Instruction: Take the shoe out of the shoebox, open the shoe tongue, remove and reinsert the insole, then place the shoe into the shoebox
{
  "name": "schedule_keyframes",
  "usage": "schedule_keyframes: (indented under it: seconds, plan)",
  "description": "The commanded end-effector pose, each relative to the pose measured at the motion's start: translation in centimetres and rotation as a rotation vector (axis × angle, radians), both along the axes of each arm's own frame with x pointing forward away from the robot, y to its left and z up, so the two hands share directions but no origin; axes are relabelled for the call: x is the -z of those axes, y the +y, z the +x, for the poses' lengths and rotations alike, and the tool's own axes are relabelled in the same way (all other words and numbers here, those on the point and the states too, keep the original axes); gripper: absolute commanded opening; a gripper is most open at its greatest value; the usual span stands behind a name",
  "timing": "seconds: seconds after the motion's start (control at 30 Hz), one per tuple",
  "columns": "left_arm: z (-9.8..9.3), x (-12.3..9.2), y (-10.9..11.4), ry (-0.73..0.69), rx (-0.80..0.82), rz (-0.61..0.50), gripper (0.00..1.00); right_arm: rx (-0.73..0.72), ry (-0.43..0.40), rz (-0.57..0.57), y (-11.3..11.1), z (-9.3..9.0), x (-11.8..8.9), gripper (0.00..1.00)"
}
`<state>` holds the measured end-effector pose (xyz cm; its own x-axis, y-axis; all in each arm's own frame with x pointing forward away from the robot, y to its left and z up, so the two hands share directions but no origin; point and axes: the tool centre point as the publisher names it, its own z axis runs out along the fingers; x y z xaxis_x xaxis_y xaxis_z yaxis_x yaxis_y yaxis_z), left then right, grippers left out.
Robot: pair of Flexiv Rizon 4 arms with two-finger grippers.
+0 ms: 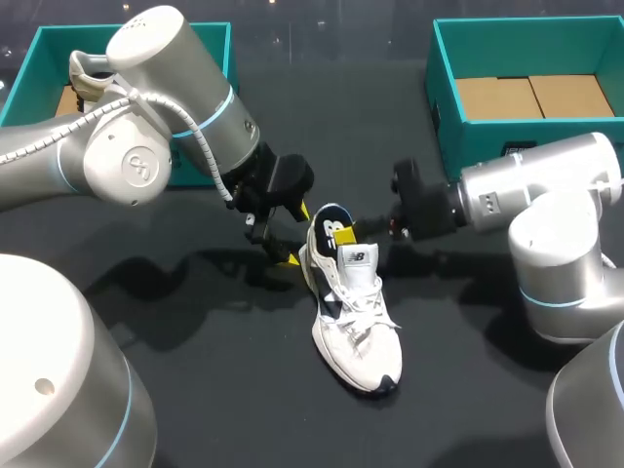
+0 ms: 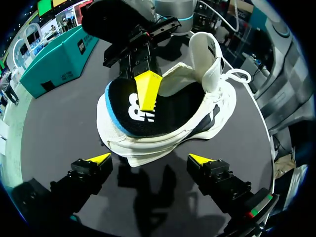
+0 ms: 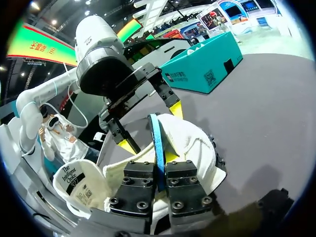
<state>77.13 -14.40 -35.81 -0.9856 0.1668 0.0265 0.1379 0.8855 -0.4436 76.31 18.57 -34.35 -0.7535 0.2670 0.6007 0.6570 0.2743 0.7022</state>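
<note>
Shoe (image 1: 353, 302) out on surface mid-frame; right hand (image 3: 159, 170) pinches insole (image 3: 157, 133), left hand (image 2: 150, 159) open; reinserting, boxing remain.

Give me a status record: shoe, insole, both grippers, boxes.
shoe: on the table, outside both boxes, standing on its sole
tongue: lifted, opening clear
insole: in the shoe, its blue heel edge pinched
right gripper: shut on the insole at the heel
left gripper: open, at the shoe's heel, holding nothing
left box: far left, mostly hidden by the left arm
right box: far right, no shoe inside
</note>
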Motion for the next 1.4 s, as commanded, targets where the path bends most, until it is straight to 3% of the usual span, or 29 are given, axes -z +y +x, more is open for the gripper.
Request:
schedule_keyframes:
  seconds: [0.03, 0.4, 0.5, 0.53, 0.57, 0.8, 1.03, 1.3, 1.37, 1.4]
  plan:
    - [0.0, 0.0, 0.0, -0.001, 0.001, 0.001, 1.00, 0.017, 0.030, -0.046, 0.1, -1.7, 0.5, 0.00]
    - [0.0, 0.0, 0.0, -0.001, 0.001, 0.001, 1.00, 0.016, 0.137, -0.112, 1.2, -4.1, 1.6, 0.00]
    - [0.0, 0.0, 0.0, -0.001, 0.001, 0.001, 1.00, 0.016, 0.093, -0.086, 1.3, -3.7, 1.2, 0.00]
    - [0.0, 0.0, 0.0, -0.001, 0.001, 0.001, 1.00, 0.015, 0.070, -0.081, 1.4, -3.5, 0.9, 0.08]
    - [0.0, 0.0, 0.0, -0.001, 0.001, 0.001, 1.00, 0.009, 0.051, -0.074, 1.5, -3.3, 0.7, 0.26]
    - [0.0, 0.0, 0.0, -0.001, 0.001, 0.001, 1.00, -0.016, -0.065, -0.042, 2.1, -1.9, -0.9, 0.34]
    - [0.0, 0.0, 0.0, -0.001, 0.001, 0.001, 1.00, -0.033, -0.120, -0.037, 2.2, -1.0, -2.0, 0.40]
    - [0.0, 0.0, 0.0, -0.001, 0.001, 0.001, 1.00, -0.006, -0.127, -0.068, 1.4, -0.5, -2.3, 0.35]
    - [0.0, 0.0, 0.0, -0.001, 0.001, 0.001, 1.00, 0.003, -0.115, -0.065, 1.0, 0.0, -2.2, 0.21]
    - [0.0, 0.0, 0.0, -0.001, 0.001, 0.001, 1.00, 0.007, -0.107, -0.064, 0.8, 0.2, -2.0, 0.00]
